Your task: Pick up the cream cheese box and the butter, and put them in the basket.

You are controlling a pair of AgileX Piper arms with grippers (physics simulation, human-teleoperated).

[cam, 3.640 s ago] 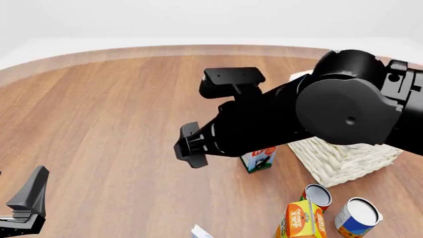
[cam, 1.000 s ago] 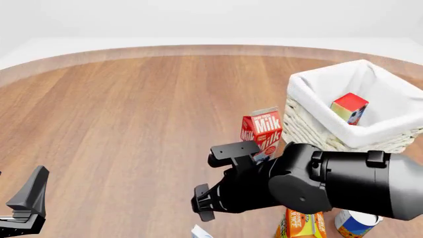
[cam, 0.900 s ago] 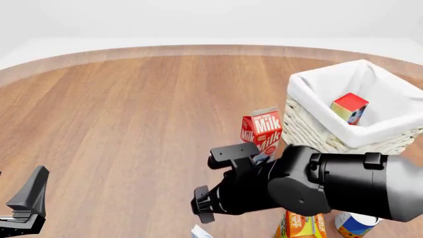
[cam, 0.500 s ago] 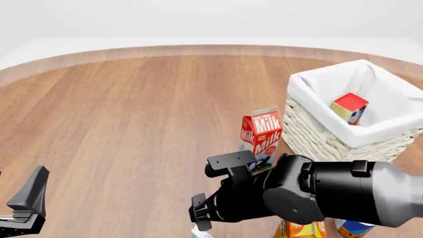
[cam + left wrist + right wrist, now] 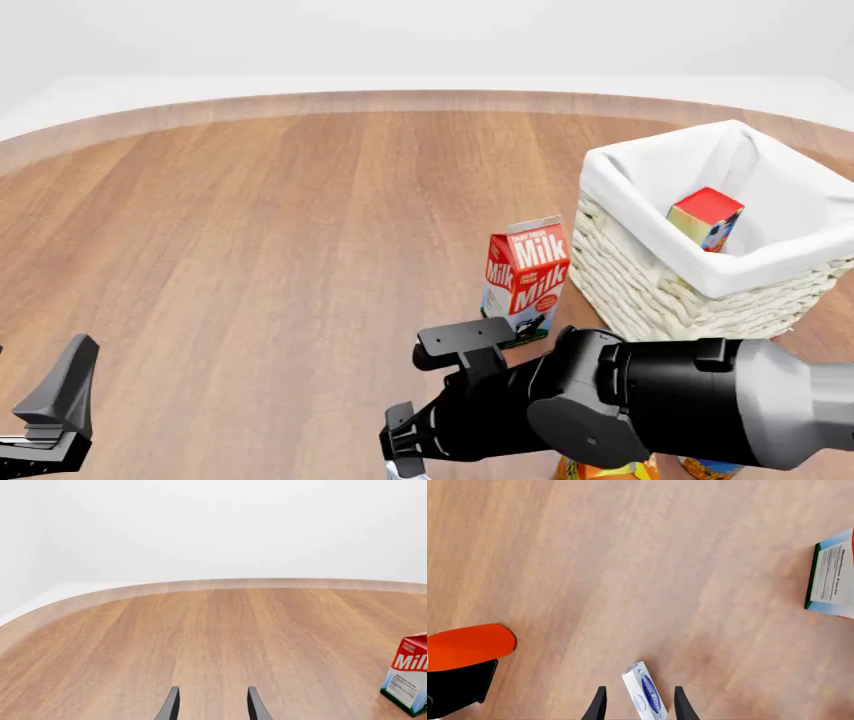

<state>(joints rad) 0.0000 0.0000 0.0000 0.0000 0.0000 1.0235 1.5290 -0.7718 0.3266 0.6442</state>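
Between our right gripper's (image 5: 638, 706) spread fingers lay the cream cheese box (image 5: 644, 697), ungrasped; butter (image 5: 706, 219) sat in the basket (image 5: 641, 285). Next: descend, close. Left gripper (image 5: 211, 706) idle, open.

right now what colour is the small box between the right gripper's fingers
White with pale blue marks; the cream cheese box shows best in the right wrist view.

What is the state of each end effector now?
Left end effector: open, empty.
Right end effector: open, around the cream cheese box, not closed yet.

Milk carton (image 5: 525, 281) just left of basket (image 5: 641, 275), butter (image 5: 705, 218) inside.
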